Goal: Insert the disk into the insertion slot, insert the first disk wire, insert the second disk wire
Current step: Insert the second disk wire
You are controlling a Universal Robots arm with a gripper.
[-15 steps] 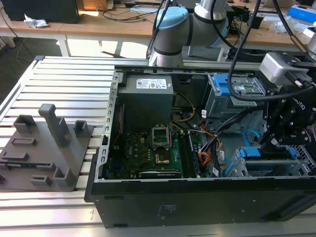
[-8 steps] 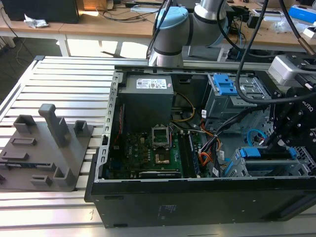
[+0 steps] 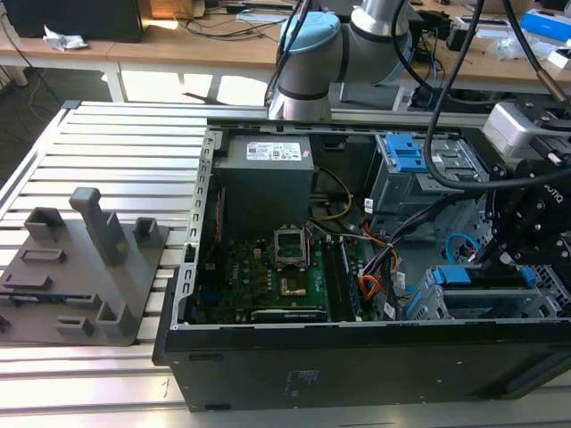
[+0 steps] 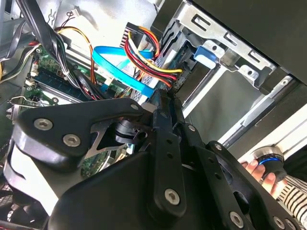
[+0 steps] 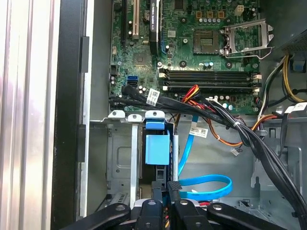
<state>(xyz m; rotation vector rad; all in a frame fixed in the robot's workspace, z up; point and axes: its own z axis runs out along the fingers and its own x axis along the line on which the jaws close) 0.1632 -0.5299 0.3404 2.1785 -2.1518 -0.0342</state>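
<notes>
Computer case (image 3: pixel 357 374) lies open, disk (image 5: pixel 157 149) apparently seated in its drive cage (image 5: pixel 120 158); wiring looks the step in hand. Gripper (image 5: pixel 165 194) holds the light-blue cable (image 5: pixel 206 182) by its end. Plugging calls for careful alignment.

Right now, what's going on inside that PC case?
The arm has its claw down in the open computer case, at the drive cage near the case's front corner. It sits against the blue-framed disk standing in the insertion slot. The light-blue cable loops from its grip.
</notes>
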